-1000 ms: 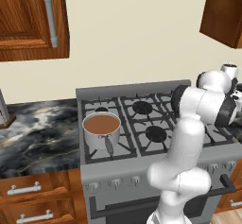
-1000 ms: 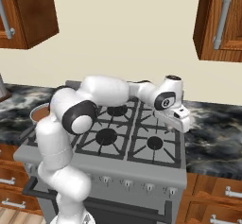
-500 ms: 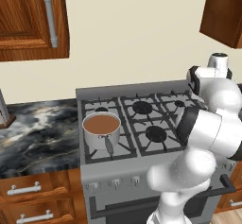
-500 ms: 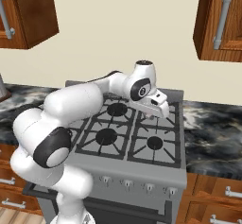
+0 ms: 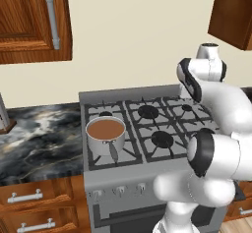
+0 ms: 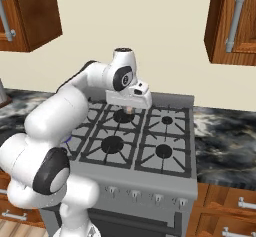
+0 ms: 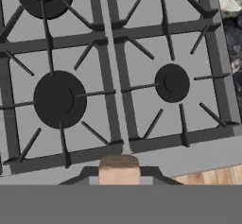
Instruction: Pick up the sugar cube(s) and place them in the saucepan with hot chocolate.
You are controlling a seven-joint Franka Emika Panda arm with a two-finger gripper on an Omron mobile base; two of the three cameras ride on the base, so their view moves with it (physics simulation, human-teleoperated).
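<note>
Carrying step: gripper point(image 6: 129, 109) closed on sugar cube point(image 7: 119, 169) above stove point(image 6: 165, 168) (rear burners). Next: swing toward saucepan point(image 5: 105, 134), release over it.

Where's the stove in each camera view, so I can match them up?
Left base view: the stove sits centre, with the saucepan on its front-left burner.
Right base view: centre, partly behind the arm.
Hand view: seen from above, front edge along the bottom, beyond the held sugar cube.
Shared landmark: the dark marble counter beside the stove.
</note>
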